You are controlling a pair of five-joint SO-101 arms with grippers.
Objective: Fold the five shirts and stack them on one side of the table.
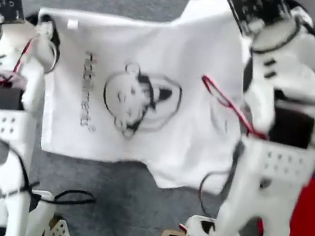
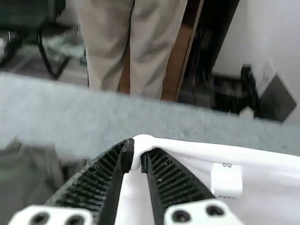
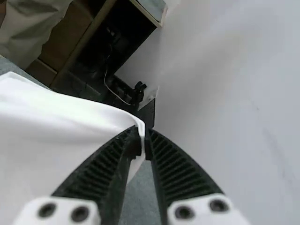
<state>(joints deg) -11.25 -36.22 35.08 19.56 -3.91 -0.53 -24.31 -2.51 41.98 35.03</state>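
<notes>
One white shirt (image 1: 143,97), spread print-up above the grey table (image 1: 101,199). Two grippers, left (image 2: 137,157) and right (image 3: 142,136), each clenched on a shirt corner. One red item (image 1: 313,226) alongside.

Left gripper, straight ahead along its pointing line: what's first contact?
The white shirt corner already pinched in the left gripper; beyond it, probably bare grey table, though depth is unclear.

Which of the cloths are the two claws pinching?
The white shirt with the face print; left gripper and right gripper each pinch its edge. The red cloth lies aside.
</notes>
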